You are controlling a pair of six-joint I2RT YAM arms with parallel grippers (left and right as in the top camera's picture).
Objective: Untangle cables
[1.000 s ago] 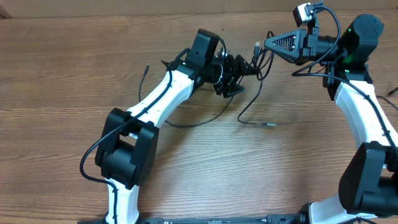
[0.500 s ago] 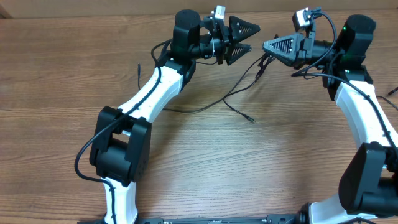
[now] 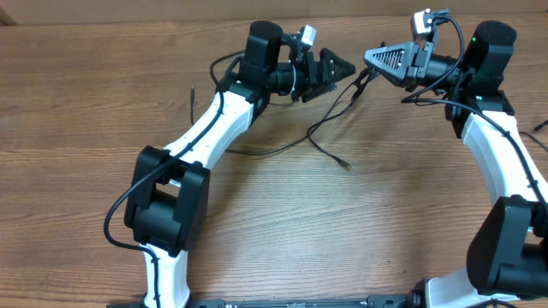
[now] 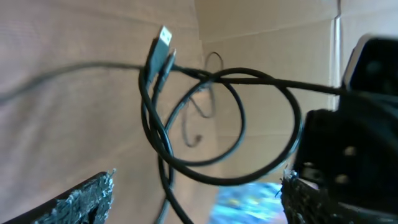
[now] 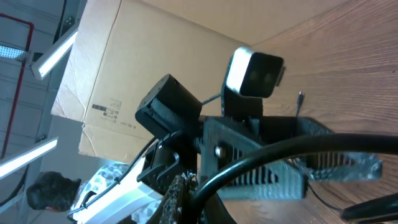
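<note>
The cables [image 3: 325, 147] are thin black cords hanging between my two grippers at the back of the wooden table. One strand drops to a plug end [image 3: 345, 164] on the table. Another runs left under my left arm. My right gripper [image 3: 368, 56] points left and is shut on a cable [image 5: 298, 148] at its jaws [image 5: 193, 186]. My left gripper [image 3: 349, 68] points right, close to the right one. Its jaws [image 4: 196, 177] are wide open. Looped cords [image 4: 146, 112] with a USB plug [image 4: 163, 37] hang in front of them, and one cord passes between the fingers untouched.
The wooden table [image 3: 86, 103] fills the overhead view. A cardboard box [image 5: 124, 68] stands beyond the table. A thin cable tail [image 3: 193, 92] lies at the left arm's far side. A person [image 5: 43, 193] is at the edge of the right wrist view.
My left gripper rose a little, still below the right gripper, then rolled and edged toward it. The loose strand and its plug shifted on the table. The right gripper stayed put.
</note>
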